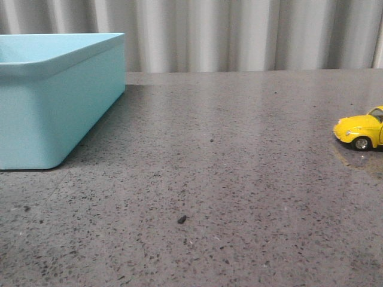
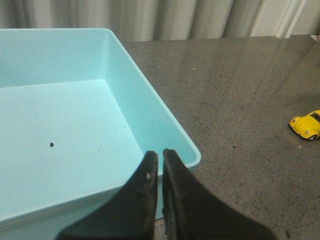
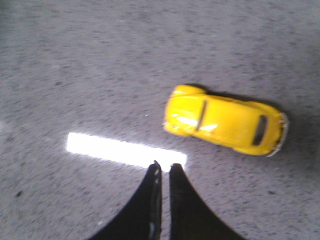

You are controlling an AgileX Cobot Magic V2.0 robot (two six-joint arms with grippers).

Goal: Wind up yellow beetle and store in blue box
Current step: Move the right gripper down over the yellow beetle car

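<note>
The yellow beetle [image 1: 361, 132] sits on its wheels on the speckled grey table [image 1: 227, 179], at the right edge of the front view, cut off by the frame so that only one rounded end and one silver-hubbed wheel show. That visible end points left, toward the blue box [image 1: 57, 116], and the car's long axis runs roughly left to right across the table. Seen from above in the right wrist view, the beetle [image 3: 226, 120] lies free on the table, its chrome bumper at one end and dark windows along the roof; the picture is blurred and no badge, label or writing can be read on it. The right gripper [image 3: 162, 167] hangs over the table just beside the car, not touching it, its two dark fingers nearly pressed together with only a thin slit between them and nothing held. A bright strip of reflected light [image 3: 125, 151] lies on the table by the fingertips. The box stands at the far left, well apart from the car, open-topped, with a small dark speck [image 2: 51, 145] on its floor. The left gripper [image 2: 160, 155] hovers over the box's near corner, fingers likewise almost closed and gripping nothing. Pale pleated curtains [image 1: 239, 33] hang behind the table.
</note>
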